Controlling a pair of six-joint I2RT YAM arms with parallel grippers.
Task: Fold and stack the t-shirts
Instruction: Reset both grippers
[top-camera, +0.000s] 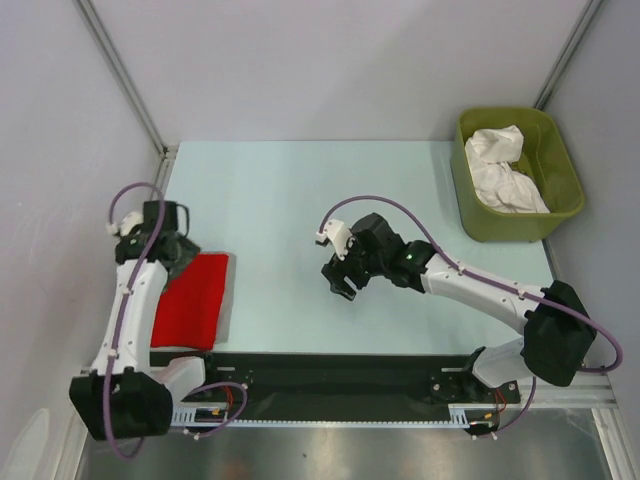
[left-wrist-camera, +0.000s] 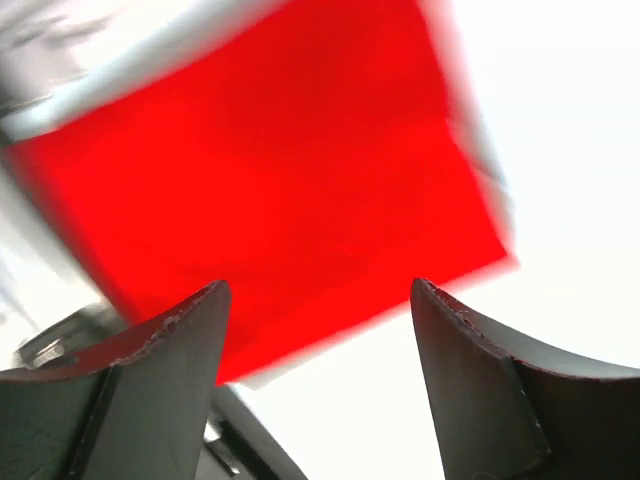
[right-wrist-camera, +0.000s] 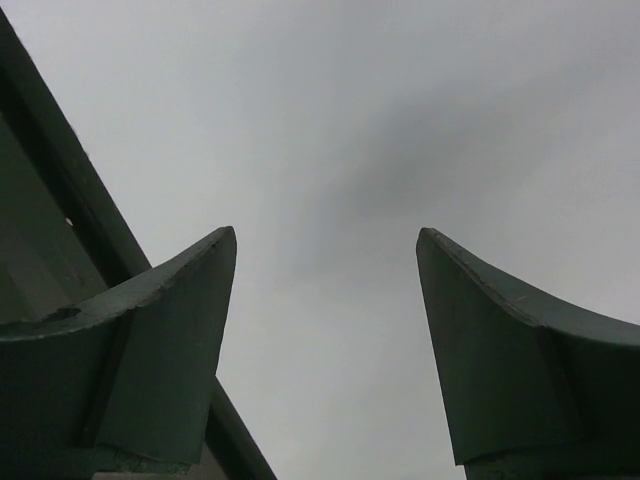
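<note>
Clearly, right arm (top-camera: 480, 290) nearer.
Beyond-right of spread right pincer (top-camera: 340, 287) lie white shirts (top-camera: 505, 170); left pincer (left-wrist-camera: 318, 300), spread, hovers over red shirt (left-wrist-camera: 280, 170).

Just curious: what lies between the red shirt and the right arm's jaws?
Top view: only the grey pad's edge and bare table separate the red t-shirt from the right jaws.

One red t-shirt (top-camera: 195, 300) is lying on the counter (top-camera: 300, 190). One olive-green tub (top-camera: 510, 228) is holding a heap of white t-shirts (top-camera: 505, 175); their number is not showing. Two arms are standing at the near edge, the left arm (top-camera: 130, 310) carrying one left end effector (left-wrist-camera: 315, 290) and the right arm (top-camera: 480, 285) one right end effector (right-wrist-camera: 325, 235), each showing two fingers.
</note>
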